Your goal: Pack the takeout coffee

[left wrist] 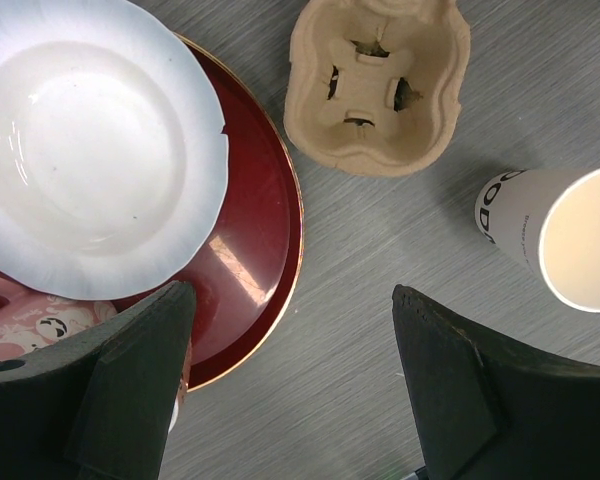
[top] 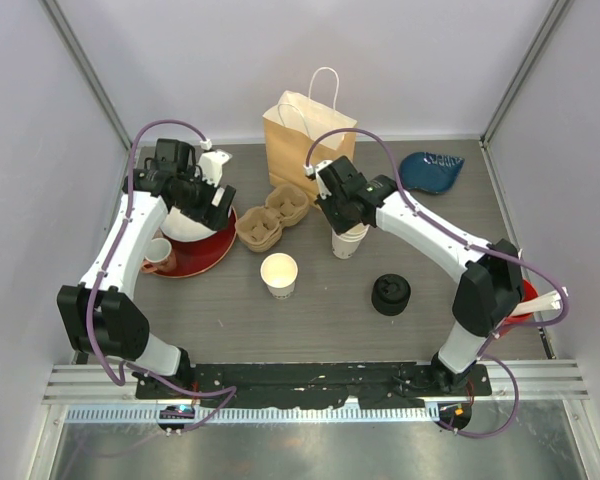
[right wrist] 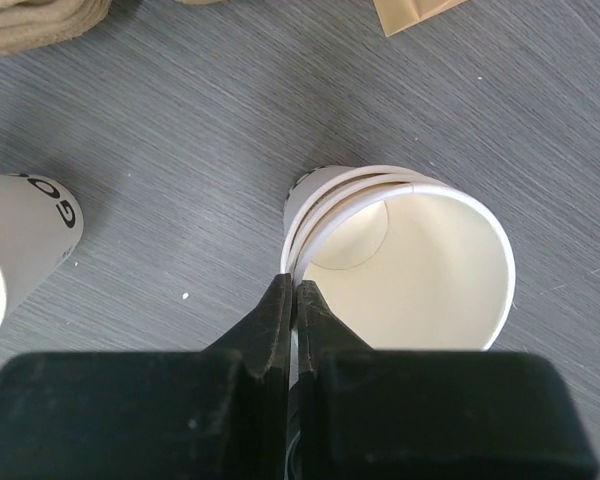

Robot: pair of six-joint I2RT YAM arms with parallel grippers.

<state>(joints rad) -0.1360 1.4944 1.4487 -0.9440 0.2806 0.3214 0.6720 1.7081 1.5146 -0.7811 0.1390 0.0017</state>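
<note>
No cup carries a black lid. One open white paper cup (top: 279, 273) stands alone mid-table; it also shows in the left wrist view (left wrist: 570, 238) and the right wrist view (right wrist: 15, 250). A nested stack of like cups (top: 349, 241) stands right of centre. My right gripper (top: 345, 222) is shut, pinching the near rim of the stack's top cup (right wrist: 420, 270); its fingertips (right wrist: 280, 295) meet at the rim. My left gripper (top: 212, 200) is open and empty, hovering over the edge of the red plate.
A brown cup carrier (top: 273, 215) lies in front of a brown paper bag (top: 305, 135). A stack of black lids (top: 391, 294) sits right of centre. A red plate (top: 205, 250) holds a white dish (left wrist: 90, 140) and a mug (top: 158, 255). A blue dish (top: 432, 170) is at the back right.
</note>
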